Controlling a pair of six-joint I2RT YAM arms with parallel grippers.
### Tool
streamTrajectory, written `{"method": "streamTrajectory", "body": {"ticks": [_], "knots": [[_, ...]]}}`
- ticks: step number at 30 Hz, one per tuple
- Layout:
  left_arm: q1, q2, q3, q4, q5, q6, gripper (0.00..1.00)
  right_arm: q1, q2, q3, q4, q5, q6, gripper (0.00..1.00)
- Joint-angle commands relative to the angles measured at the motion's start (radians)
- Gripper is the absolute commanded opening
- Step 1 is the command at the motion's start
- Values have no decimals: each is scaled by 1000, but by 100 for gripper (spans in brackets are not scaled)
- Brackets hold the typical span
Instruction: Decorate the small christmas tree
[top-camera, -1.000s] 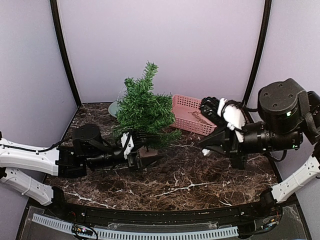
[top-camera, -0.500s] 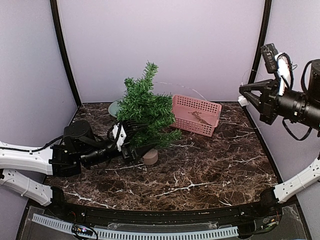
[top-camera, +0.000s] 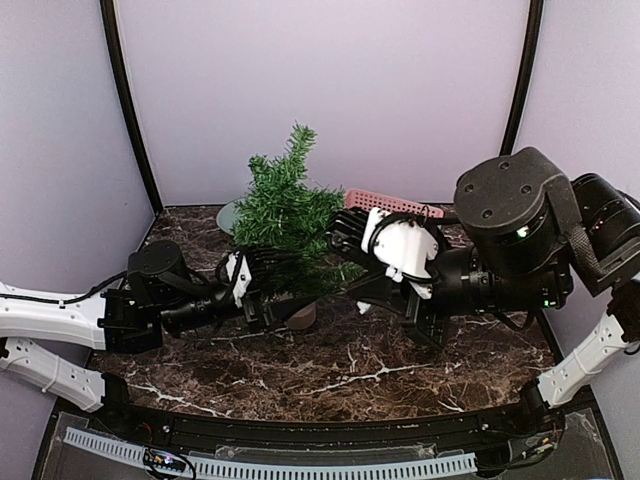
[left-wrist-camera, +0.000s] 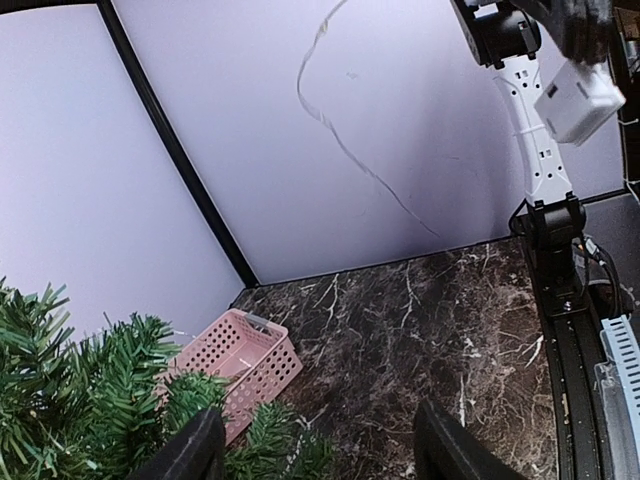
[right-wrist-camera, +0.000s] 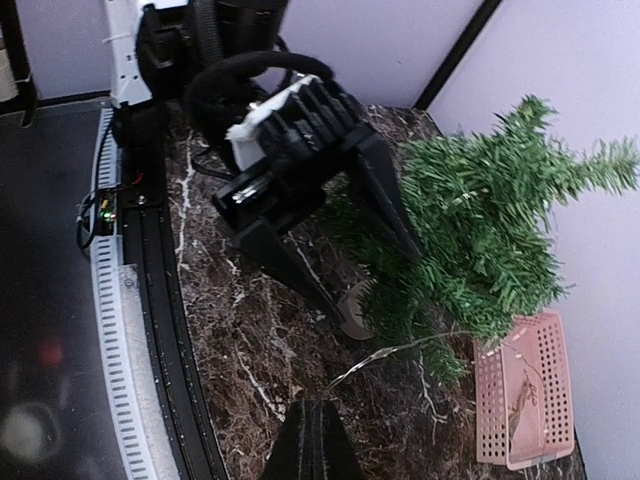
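The small christmas tree (top-camera: 285, 215) stands upright at centre-left of the overhead view, on the dark marbled surface (top-camera: 330, 372). Its tan base (top-camera: 300, 316) shows just below the lowest branches.

The left gripper (top-camera: 285, 298) extends from the left of that view, level with the base. Its jaws stand wide and hold nothing. The base sits just beside the tip of the near finger; we cannot tell whether the two touch.

The right gripper (right-wrist-camera: 315, 440) appears at bottom centre of the right wrist view. Its jaws are closed on the end of a thin pale strand (right-wrist-camera: 400, 355), which runs up and right toward the lower branches.

The pink basket (left-wrist-camera: 235, 365) lies on the surface just beside the tree, at lower left of the left wrist view.
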Motion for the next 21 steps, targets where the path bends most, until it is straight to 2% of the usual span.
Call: {"method": "streamTrajectory", "body": {"ticks": [1, 10, 21], "knots": [[2, -29, 7, 10, 83, 5, 67, 29, -4, 85, 40, -152, -70, 0], [-21, 66, 8, 122, 250, -22, 73, 27, -49, 46, 197, -203, -118, 0], [-70, 272, 73, 307, 278, -30, 73, 25, -42, 62, 259, -223, -175, 0]]}}
